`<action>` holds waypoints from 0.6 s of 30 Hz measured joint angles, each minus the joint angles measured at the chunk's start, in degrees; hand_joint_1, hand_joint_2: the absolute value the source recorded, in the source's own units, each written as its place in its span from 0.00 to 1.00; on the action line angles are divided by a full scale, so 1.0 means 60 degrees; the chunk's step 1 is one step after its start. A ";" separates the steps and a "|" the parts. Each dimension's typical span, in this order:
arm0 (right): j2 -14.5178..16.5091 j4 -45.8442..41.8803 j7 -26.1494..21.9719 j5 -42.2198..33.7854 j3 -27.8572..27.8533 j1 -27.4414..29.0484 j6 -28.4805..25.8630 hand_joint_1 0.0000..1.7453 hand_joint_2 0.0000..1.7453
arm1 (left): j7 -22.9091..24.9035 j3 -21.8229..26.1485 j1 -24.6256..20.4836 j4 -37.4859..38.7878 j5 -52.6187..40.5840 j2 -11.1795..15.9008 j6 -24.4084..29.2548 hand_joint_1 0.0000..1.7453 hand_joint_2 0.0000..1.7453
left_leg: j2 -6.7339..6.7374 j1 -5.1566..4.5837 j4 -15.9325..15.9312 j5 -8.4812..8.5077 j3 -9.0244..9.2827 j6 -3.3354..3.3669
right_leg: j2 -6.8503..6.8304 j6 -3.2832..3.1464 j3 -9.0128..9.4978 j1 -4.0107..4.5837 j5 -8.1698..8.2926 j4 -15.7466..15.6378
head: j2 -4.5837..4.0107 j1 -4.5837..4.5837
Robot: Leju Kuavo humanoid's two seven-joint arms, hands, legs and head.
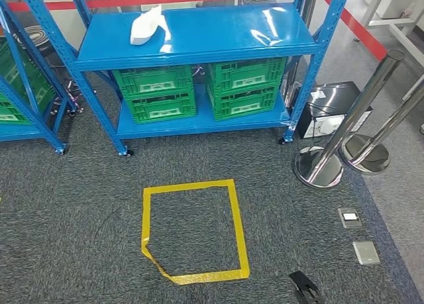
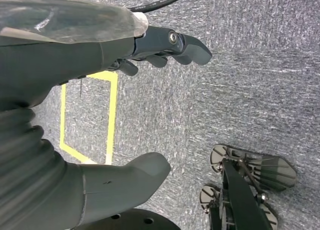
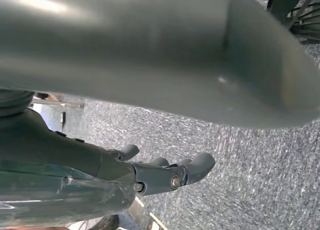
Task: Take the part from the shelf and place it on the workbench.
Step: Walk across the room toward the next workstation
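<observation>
so our white moulded plastic part (image 1: pixel 146 27) lies on the glossy blue metal shelf (image 1: pixel 210 36), ahead and leftward; our left hand (image 2: pixel 113 109) and right hand (image 3: pixel 158 175) hang open, left likely nearer.

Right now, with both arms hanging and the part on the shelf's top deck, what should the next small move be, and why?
Probably a step forward toward the blue shelf. The white part lies on its top deck, with carpet and the yellow tape square between it and the robot. The left hand and right hand hang open over the floor, holding nothing, so reaching looks premature.
</observation>
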 joint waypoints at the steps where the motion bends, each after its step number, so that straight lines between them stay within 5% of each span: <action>1: 0.0000 0.0005 0.0000 0.0001 0.0010 0.0000 0.0013 0.00 0.00 | 0.0001 0.0000 0.0000 0.0000 0.0003 0.0001 0.0000 0.00 1.00 | 0.0000 0.0000 0.0000 0.0000 0.0000 0.0000 | 0.0000 0.0000 0.0000 0.0000 0.0000 0.0000 | 0.0000 0.0000; 18: 0.0004 0.0026 -0.0001 0.0143 0.0230 -0.0002 0.0097 0.00 0.00 | 0.0099 0.0000 0.0000 0.0000 0.0137 0.0016 0.0055 0.00 1.00 | 0.0000 0.0000 -0.0001 0.0000 0.0002 0.0000 | 0.0000 0.0000 0.0001 0.0000 0.0000 0.0000 | 0.0000 0.0001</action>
